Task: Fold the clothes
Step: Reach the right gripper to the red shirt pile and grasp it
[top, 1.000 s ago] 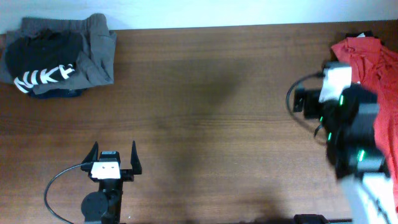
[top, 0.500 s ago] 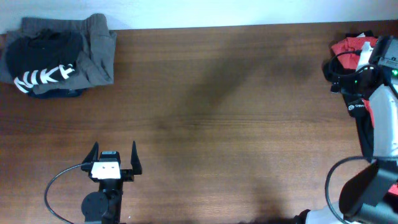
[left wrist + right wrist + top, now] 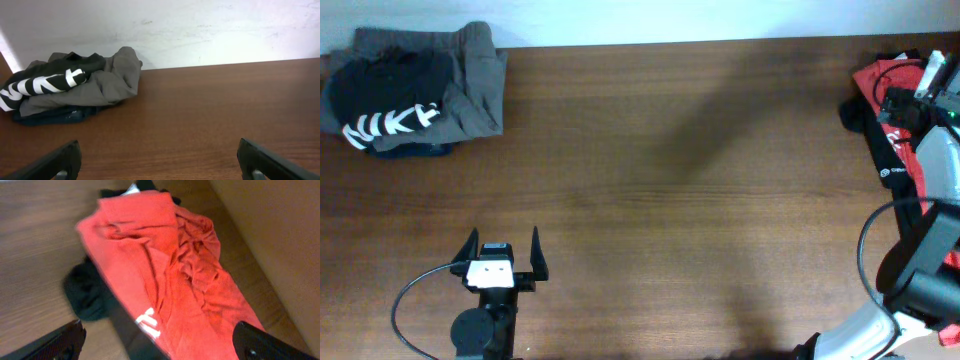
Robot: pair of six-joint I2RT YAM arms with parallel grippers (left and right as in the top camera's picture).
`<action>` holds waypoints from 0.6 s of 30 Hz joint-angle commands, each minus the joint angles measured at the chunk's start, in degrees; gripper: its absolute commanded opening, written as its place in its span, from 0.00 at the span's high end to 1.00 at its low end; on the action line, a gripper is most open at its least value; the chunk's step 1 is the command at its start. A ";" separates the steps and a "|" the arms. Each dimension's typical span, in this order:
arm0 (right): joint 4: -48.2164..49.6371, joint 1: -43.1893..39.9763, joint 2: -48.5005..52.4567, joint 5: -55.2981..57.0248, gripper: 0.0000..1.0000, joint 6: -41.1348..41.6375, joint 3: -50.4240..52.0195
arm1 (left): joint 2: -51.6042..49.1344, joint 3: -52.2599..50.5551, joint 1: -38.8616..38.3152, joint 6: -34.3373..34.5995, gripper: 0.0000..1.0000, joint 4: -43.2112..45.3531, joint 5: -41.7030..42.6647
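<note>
The red-orange shirt [image 3: 165, 265] lies crumpled at the table's far right corner, partly over a black garment [image 3: 87, 297]. White lettering [image 3: 148, 320] shows near its lower edge. In the overhead view only a strip of the shirt [image 3: 872, 78] shows beside my right arm. My right gripper [image 3: 157, 335] is wide open and hovers well above the shirt, not touching it; it also shows in the overhead view [image 3: 908, 98]. My left gripper [image 3: 502, 258] is open and empty near the table's front left; its fingers frame bare wood in the left wrist view [image 3: 157, 157].
A pile of folded clothes, grey with a black piece bearing white letters [image 3: 415, 92], sits at the far left corner and shows in the left wrist view [image 3: 75, 82]. A white wall runs behind the table. The table's right edge runs beside the shirt.
My right arm has swung from the right-middle of the table up to the far right corner, over the red shirt. The left arm has not moved.
</note>
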State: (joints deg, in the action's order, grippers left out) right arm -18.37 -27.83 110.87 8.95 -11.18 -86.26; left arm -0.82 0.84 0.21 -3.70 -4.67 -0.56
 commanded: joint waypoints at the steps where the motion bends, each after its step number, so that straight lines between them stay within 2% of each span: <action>1: 4.09 -2.01 3.69 -4.13 0.01 -1.07 -0.72 | 0.37 -0.31 0.44 -0.92 0.01 -0.09 0.81; 5: 10.08 -4.24 6.62 -11.37 0.01 -1.03 -0.72 | 0.37 -0.31 0.44 -0.94 0.01 -0.09 0.81; 10: 14.38 -7.61 10.43 -25.90 0.01 -0.81 -0.72 | 0.37 -0.31 0.44 -0.92 0.01 -0.09 0.81; 18: 16.76 -8.61 15.28 -26.36 0.02 -0.35 -0.72 | 0.37 -0.31 0.44 -0.92 0.01 -0.09 0.81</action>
State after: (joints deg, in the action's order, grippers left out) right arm -2.28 -36.29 124.88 -15.42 -12.01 -86.26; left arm -0.84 0.84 0.21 -3.70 -4.69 -0.56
